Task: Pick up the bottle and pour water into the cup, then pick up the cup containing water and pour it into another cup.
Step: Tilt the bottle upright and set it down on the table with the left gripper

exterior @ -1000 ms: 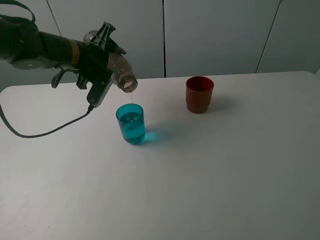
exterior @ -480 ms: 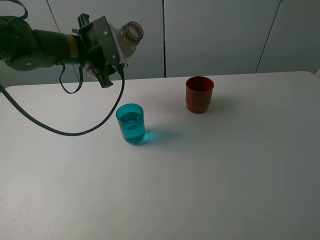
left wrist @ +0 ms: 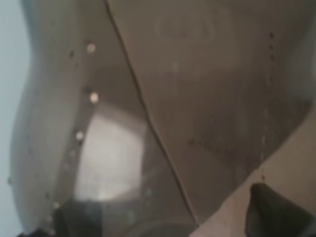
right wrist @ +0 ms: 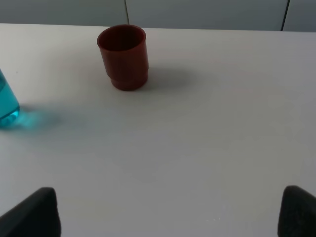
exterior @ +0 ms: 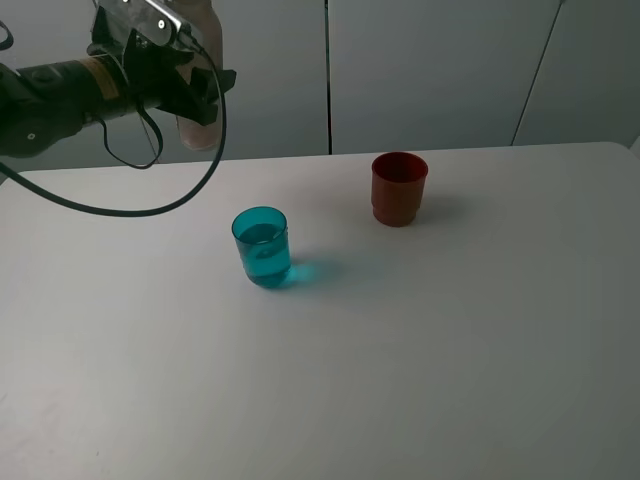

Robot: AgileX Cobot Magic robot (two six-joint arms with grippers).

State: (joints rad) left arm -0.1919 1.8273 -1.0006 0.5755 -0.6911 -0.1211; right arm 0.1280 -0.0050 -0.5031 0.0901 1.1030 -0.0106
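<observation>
Far left, the left gripper (exterior: 192, 82) was clamped tight around the clear bottle (exterior: 199, 128), holding it roughly upright in the air over the white table (exterior: 450, 350) near its back edge. Nearer the middle stood the teal cup (exterior: 262, 247) with water (exterior: 266, 264) in it, well apart from the bottle. The red cup (exterior: 399, 188) stood further right and back. The right gripper (right wrist: 165, 213) had its fingers spread wide, holding nothing.

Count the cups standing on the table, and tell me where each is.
2. The teal cup, holding water, stands left of the middle of the table; the red cup stands farther back, to its right. No other cup shows.
</observation>
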